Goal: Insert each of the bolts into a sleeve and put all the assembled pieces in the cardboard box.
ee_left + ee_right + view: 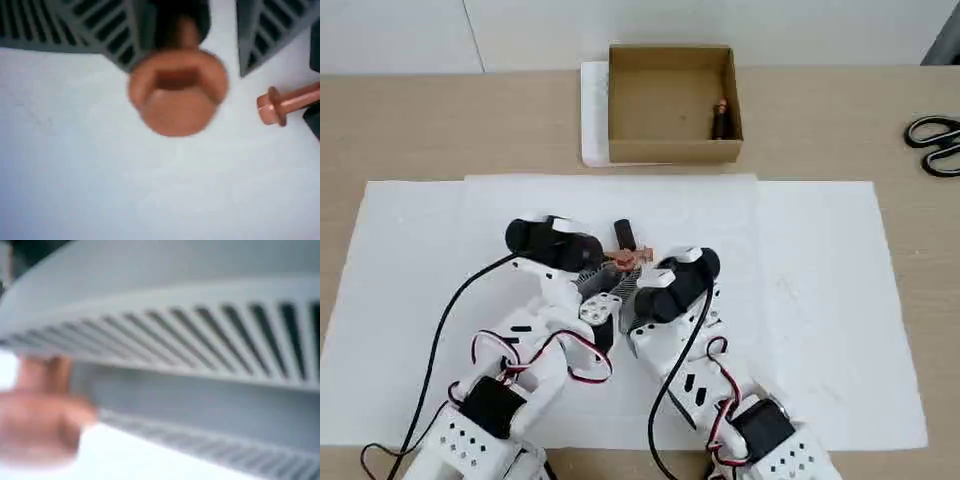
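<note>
Left claw [183,70]: astride bolt [177,92] at sleeve [624,236], for mating; whether I'm gripping, I cannot tell.
Right claw [638,262]: beside second bolt [282,104] (grip likewise unclear).
Box [620,100]: far side, for finished pieces.

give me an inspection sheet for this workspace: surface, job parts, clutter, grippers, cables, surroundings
surface: wooden table with a white sheet under the arms
job's things: cardboard box just beyond the sheet, one assembled piece inside; copper bolt and dark sleeve between the grippers; second bolt close beside
clutter: scissors at the table's right edge; white pad under the box
grippers: left gripper and right gripper meet mid-sheet; what each holds is unclear
cables: black cable and red and white wires along the arms
surroundings: pale surface beyond the table
</note>
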